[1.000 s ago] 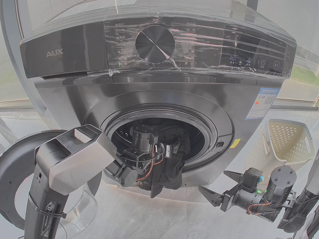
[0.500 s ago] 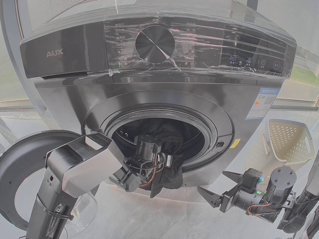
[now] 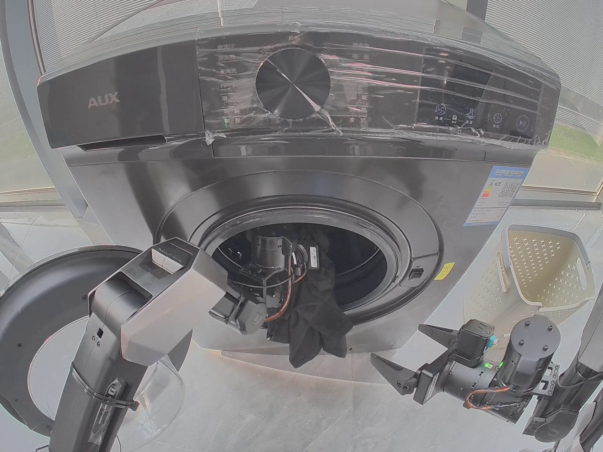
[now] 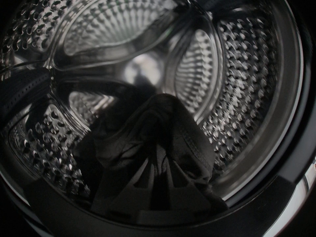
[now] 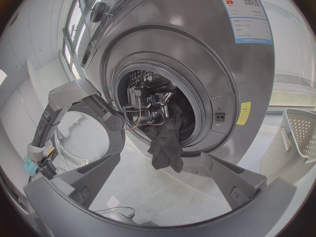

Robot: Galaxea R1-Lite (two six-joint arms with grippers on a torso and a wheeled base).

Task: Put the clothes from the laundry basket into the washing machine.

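The left gripper (image 4: 157,163) shows nearly closed in its own wrist view. A black garment (image 3: 311,321) bunches at its fingertips in the dim drum (image 4: 243,83), but it cannot be told whether it grips the garment. In the head view, the left arm (image 3: 157,296) rises from low on the left and reaches through the washer (image 3: 377,177) opening, its wrist just inside the rim. The garment lies partly inside and drapes over the lower rim, its tail hanging down the front. The round door (image 3: 31,321) stands open to the left, partly hidden behind the arm. The right gripper (image 3: 402,346) hovers low on the right, jaws spread wide and holding nothing, near the tilted basket (image 3: 546,265).
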